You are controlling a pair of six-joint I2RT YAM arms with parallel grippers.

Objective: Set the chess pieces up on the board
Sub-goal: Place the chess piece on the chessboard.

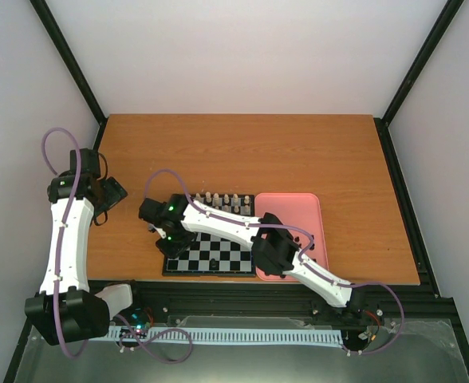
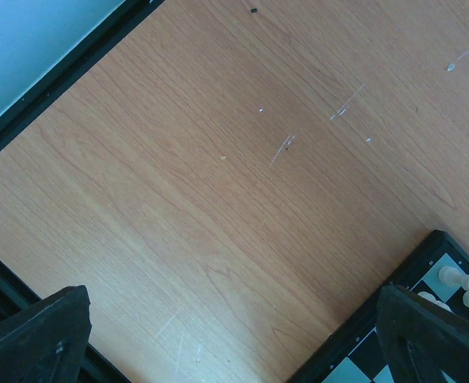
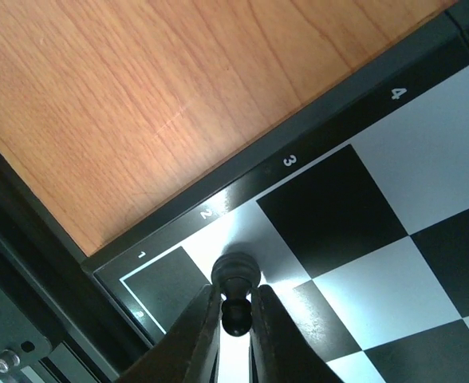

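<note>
While the right tool [image 3: 236, 311] was clamped on one black chess piece [image 3: 234, 278], it hung at the pale edge square by rim numeral 2, near the board's [image 3: 330, 126] near-left corner. Could not tell if the base touched. Judged: placing step. The next move called for a straight, short lowering, then release. Board rim and bench [image 3: 139, 96] edge lay close; open room was inboard. Left tool [image 1: 113, 191] had fingers apart, holding nothing, well apart from the board.

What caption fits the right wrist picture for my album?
Fingers pinch a black chess piece by the board's corner.
</note>
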